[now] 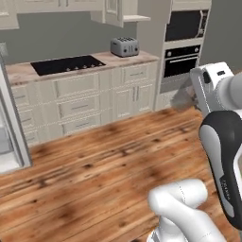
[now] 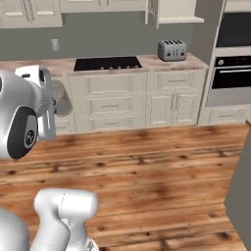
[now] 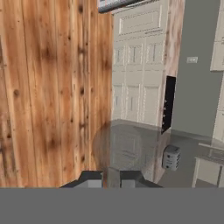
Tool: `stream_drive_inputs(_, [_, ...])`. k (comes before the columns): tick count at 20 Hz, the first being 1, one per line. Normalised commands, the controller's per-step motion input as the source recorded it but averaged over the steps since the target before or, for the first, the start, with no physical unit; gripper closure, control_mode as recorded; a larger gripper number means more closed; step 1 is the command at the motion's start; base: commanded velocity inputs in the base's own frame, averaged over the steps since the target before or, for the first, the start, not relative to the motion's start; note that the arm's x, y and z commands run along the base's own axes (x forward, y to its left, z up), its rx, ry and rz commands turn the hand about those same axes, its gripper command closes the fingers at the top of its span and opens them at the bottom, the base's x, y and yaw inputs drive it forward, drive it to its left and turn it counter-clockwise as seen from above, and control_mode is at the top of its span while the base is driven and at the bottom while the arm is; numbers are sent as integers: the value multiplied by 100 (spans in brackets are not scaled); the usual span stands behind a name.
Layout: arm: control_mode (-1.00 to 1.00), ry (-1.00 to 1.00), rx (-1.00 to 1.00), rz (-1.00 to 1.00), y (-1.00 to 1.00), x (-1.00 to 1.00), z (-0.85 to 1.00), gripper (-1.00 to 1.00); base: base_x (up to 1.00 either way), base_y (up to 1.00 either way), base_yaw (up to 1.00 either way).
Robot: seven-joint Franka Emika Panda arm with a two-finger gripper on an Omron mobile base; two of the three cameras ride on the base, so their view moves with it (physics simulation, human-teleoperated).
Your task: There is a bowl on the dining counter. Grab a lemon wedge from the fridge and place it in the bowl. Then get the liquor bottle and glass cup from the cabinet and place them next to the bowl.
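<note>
My gripper (image 3: 111, 177) is shut on the glass cup (image 3: 127, 148), a grey see-through tumbler that reaches out past the fingertips. In the left base view the glass cup (image 1: 182, 97) hangs in the air at the right, in front of the raised white hand, with the gripper (image 1: 192, 94) at its near side. From the right base view the glass cup (image 2: 62, 100) shows at the left, beside the gripper (image 2: 53, 97). The cabinet (image 1: 118, 13) hangs on the far wall with its cream shelf showing, and the cabinet (image 2: 174, 12) sits top centre from the other side.
A marbled worktop carries a black cooktop (image 1: 66, 64) and a silver toaster (image 1: 124, 46) above cream drawer units (image 2: 112, 100). Wall ovens (image 1: 182, 56) stand at the right. Wooden floor (image 1: 104, 160) spreads between me and the units. A grey panel (image 1: 12, 137) rises at the left edge.
</note>
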Motion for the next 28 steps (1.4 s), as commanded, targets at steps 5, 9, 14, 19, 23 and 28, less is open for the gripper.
stream_drive_inputs(5, [100, 0, 0, 0, 0, 0, 0, 100, -100, -68, 0])
stream_drive_inputs(9, [100, 0, 0, 0, 0, 0, 0, 100, -100, -97, 0])
stream_drive_inputs(14, [100, 0, 0, 0, 0, 0, 0, 100, -99, -100, 4])
stream_drive_inputs(19, [100, 0, 0, 0, 0, 0, 0, 100, -88, -100, 6])
stream_drive_inputs(23, [100, 0, 0, 0, 0, 0, 0, 100, -93, -100, 6])
stream_drive_inputs(28, [100, 0, 0, 0, 0, 0, 0, 100, -65, -100, 6])
